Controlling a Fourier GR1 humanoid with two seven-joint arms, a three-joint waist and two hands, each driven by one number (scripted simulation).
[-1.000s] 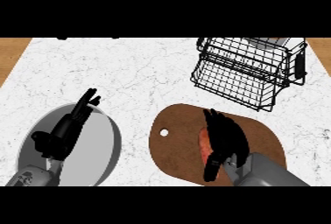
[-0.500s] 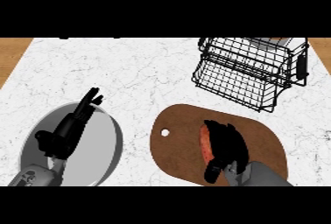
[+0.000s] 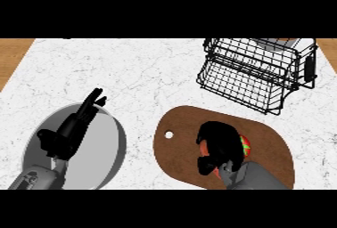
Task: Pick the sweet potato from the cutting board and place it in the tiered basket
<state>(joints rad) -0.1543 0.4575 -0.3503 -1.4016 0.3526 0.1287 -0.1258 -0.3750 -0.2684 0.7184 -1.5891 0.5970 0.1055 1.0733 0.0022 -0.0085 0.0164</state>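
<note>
Grasp step: right hand [image 3: 220, 149] curled over sweet potato [image 3: 245, 145] on cutting board [image 3: 181, 144], left hand [image 3: 69, 133] resting open over plate [image 3: 108, 156]; next needs lift and carry to tiered basket [image 3: 253, 71].

The sweet potato [image 3: 245, 146] lies on the brown oval cutting board [image 3: 263, 133], right of the board's middle; only slivers of its reddish-orange skin show, with a green spot at its right edge, the rest hidden. The black wire tiered basket [image 3: 253, 73] stands upright on the counter beyond the board's far right end
</note>
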